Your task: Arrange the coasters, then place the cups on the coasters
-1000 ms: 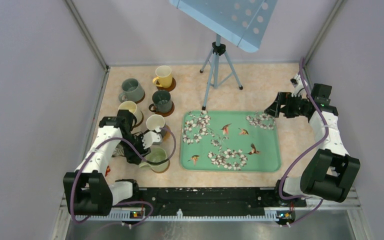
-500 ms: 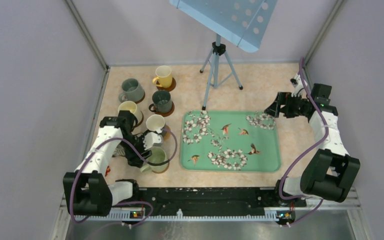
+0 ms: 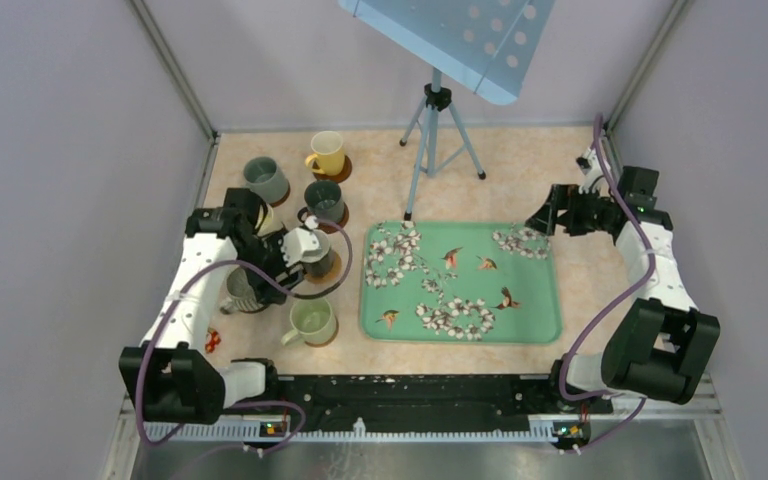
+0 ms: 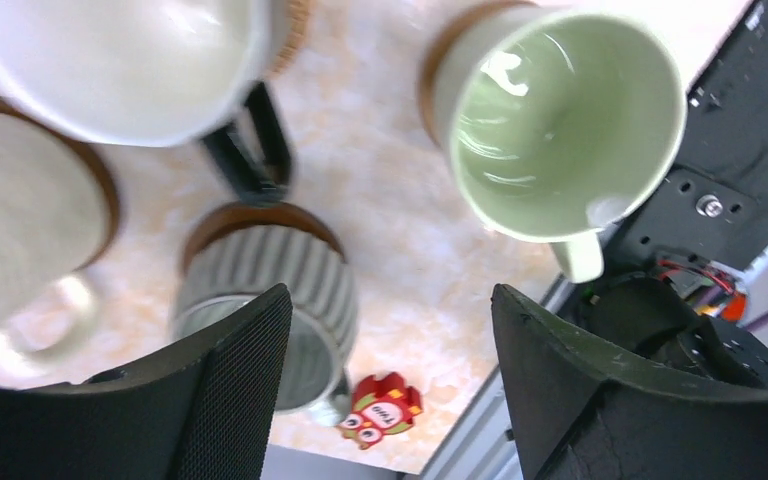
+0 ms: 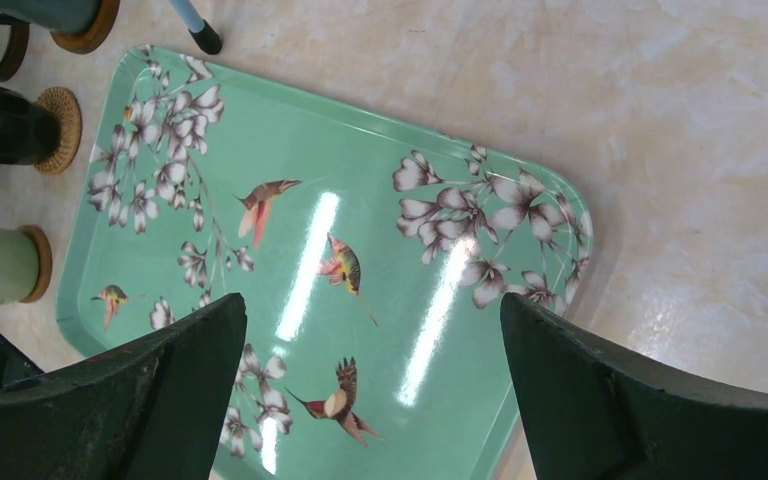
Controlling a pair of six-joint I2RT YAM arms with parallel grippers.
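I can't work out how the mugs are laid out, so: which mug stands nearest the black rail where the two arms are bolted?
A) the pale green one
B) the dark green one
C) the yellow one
A: the pale green mug stands just in front of the rail in the overhead view, while the dark green mug is further back and the yellow mug is farthest away.

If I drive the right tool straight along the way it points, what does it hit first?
Most likely the green floral tray: it fills the gap between the fingers of the open right tool, with nothing else in that line. Height above it is unclear.
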